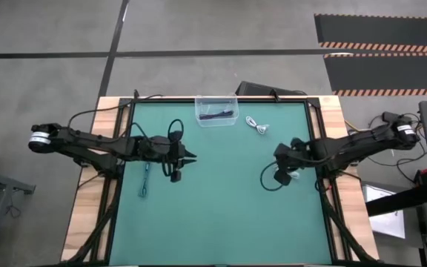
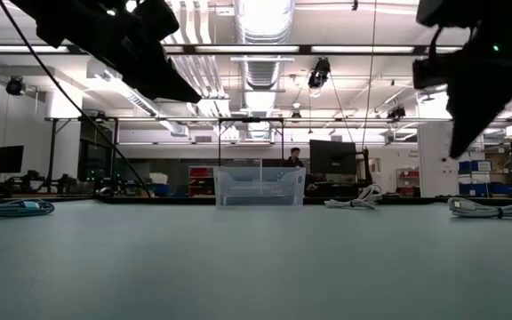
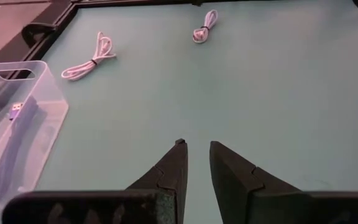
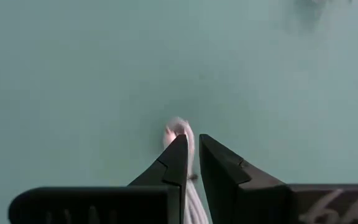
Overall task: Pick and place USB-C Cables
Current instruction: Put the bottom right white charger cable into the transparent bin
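The right gripper (image 4: pixel 190 144) hangs above the green table (image 1: pixel 221 208) on its right side, fingers slightly apart and empty above a white cable (image 4: pixel 180 129). The left gripper (image 3: pixel 195 149) hovers left of centre, its fingers a narrow gap apart, holding nothing. The clear bin (image 1: pixel 216 110) at the far edge holds a dark cable (image 1: pixel 215 114) — another white cable (image 1: pixel 257 125) lies just beside it, and the teal one (image 1: pixel 146 180) rests near the left arm
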### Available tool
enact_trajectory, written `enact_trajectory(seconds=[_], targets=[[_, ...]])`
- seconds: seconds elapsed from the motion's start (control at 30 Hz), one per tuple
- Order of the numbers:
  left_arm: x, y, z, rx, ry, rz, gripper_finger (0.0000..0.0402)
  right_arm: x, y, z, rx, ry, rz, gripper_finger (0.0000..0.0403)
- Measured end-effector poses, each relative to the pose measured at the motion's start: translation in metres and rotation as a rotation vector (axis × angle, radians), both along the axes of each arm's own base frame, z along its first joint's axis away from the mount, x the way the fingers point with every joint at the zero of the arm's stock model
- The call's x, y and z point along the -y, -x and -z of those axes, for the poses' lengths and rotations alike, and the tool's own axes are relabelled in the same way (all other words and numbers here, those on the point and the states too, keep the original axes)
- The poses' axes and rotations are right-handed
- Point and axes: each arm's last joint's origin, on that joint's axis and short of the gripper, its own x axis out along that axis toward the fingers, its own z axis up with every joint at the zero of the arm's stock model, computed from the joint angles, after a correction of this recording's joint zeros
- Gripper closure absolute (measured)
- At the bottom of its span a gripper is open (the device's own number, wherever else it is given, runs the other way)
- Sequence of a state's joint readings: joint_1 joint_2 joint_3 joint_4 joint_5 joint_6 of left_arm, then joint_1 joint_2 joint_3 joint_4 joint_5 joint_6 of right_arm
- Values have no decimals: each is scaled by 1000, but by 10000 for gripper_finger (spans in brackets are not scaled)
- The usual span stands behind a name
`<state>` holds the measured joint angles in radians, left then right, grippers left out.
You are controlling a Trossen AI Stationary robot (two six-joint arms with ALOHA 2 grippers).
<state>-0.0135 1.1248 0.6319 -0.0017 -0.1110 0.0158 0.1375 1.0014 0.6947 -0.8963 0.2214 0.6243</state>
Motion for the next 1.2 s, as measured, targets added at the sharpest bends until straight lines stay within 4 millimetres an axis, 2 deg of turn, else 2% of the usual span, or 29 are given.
enact_trajectory(seconds=[0.17,0.33,0.8,1.2], targets=[[0,0,0,0,-2,-4,350,0,1,15,-86,14,-32,368],[0,0,0,0,-2,-4,349,0,2,24,-138,13,-86,345],[-3,-2,-6,48,-96,-68,349,-2,1,30,-163,8,-170,210],[-5,-4,-11,86,-213,-106,349,-5,-13,57,-288,-42,-139,200]])
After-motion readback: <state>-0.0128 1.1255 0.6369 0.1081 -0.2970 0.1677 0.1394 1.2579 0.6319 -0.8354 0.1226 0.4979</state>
